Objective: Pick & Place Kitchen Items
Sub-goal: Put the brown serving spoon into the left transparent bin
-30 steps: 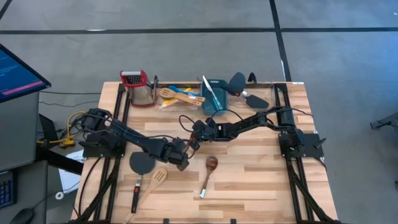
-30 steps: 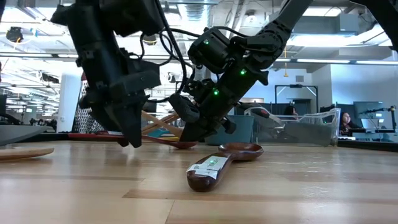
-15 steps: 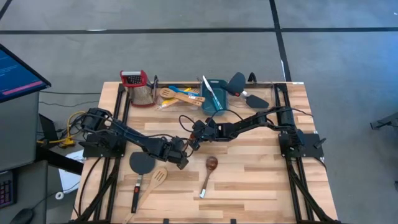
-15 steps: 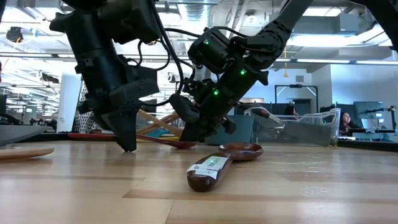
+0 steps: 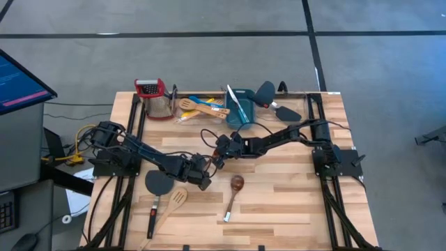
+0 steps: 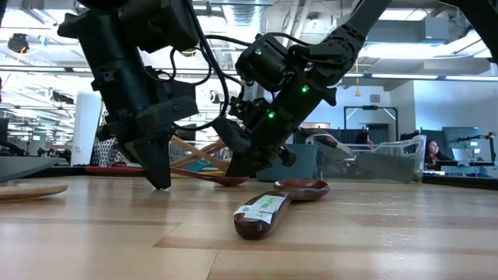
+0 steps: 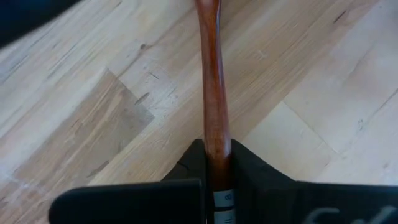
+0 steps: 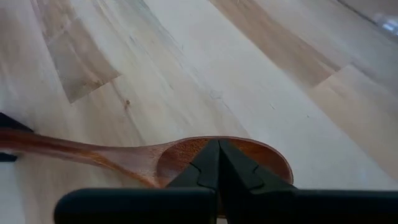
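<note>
Two grippers meet at one reddish-brown spoon: left gripper clamps its handle, right gripper, fingers closed, presses its bowl.

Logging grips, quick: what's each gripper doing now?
Left gripper: shut on handle of reddish wooden spoon.
Right gripper: shut, holding nothing, tips at that spoon's bowl.

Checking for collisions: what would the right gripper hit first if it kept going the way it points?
The bowl of the reddish-brown wooden spoon, which lies right at the shut tips of the right gripper. They may already touch; depth is unclear.
</note>
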Action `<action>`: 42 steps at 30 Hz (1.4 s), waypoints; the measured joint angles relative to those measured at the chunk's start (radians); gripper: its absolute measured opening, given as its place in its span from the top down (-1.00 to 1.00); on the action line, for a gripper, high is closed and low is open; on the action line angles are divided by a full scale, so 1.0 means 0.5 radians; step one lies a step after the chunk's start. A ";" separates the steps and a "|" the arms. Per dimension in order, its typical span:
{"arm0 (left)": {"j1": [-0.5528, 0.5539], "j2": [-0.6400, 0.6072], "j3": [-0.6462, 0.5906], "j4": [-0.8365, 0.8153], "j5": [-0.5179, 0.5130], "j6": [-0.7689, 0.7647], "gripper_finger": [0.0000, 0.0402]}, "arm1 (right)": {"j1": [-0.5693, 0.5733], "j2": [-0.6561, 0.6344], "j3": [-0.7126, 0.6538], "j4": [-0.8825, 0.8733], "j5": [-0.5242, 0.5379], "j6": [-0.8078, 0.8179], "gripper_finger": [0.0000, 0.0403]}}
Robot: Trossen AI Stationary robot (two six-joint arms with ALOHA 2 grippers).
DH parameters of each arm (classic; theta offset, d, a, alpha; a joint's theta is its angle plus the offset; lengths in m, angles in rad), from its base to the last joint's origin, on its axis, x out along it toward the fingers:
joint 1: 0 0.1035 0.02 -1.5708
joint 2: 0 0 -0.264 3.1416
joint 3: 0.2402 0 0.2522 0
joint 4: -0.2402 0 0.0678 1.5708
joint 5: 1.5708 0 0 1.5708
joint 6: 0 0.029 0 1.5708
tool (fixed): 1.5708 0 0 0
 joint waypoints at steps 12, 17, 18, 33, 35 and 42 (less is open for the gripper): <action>-0.003 0.002 0.000 0.002 -0.017 0.083 0.97 | 0.000 -0.383 -0.005 -0.245 -0.138 -0.183 1.00; -0.016 0.004 0.000 -0.001 -0.075 0.163 0.97 | -0.001 -0.692 0.002 -0.576 -0.232 -0.360 1.00; -0.019 0.005 0.000 -0.005 -0.102 0.178 0.97 | 0.002 -0.754 0.000 -0.683 -0.232 -0.361 1.00; -0.024 -0.335 -0.001 -0.219 -0.451 0.421 0.97 | 0.244 -1.414 -0.478 -1.130 -0.219 -0.213 1.00; -0.012 -0.463 -0.001 -0.254 -0.535 0.497 0.97 | 0.266 -1.474 -0.619 -1.032 -0.219 -0.169 1.00; 0.190 -0.836 0.008 -0.299 -0.575 0.825 0.97 | 0.244 -1.528 -0.871 -0.657 -0.218 -0.156 1.00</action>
